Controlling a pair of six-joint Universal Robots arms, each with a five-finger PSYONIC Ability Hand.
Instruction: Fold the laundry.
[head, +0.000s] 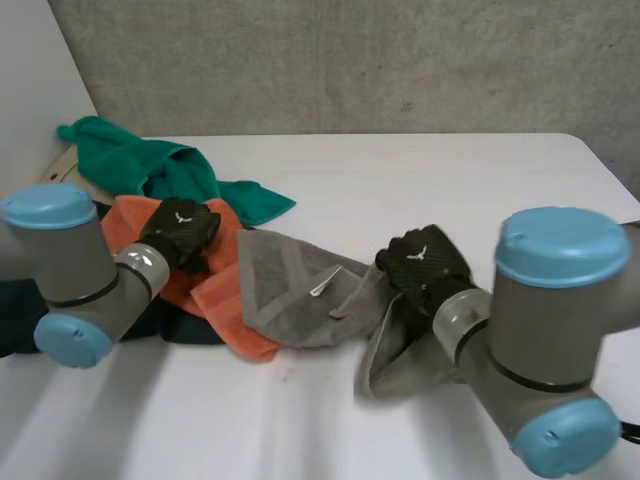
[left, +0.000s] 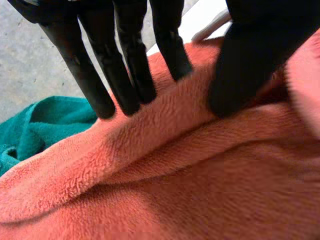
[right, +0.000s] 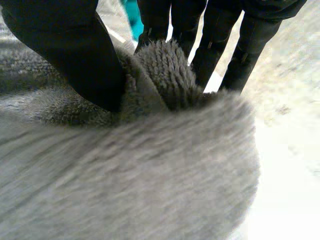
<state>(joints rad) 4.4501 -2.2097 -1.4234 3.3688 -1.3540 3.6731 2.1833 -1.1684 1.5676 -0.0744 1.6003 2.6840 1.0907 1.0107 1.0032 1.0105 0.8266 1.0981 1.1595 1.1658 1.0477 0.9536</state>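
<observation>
An orange towel (head: 215, 290) lies crumpled at the left of the white table (head: 420, 170). My left hand (head: 180, 232) is on its upper part. In the left wrist view a raised ridge of the orange towel (left: 165, 165) runs between the straight fingers (left: 125, 75) and the thumb (left: 240, 75), which pinch it. A grey towel (head: 290, 290) lies in the middle. My right hand (head: 425, 265) is at its right edge. There the thumb (right: 75, 55) and fingers (right: 215, 45) are shut on a bunched fold of the grey towel (right: 165, 70).
A green towel (head: 160, 165) is heaped at the back left, also seen past my left fingertips (left: 35, 125). A dark cloth (head: 190, 328) lies under the orange towel. A wall rises behind the table.
</observation>
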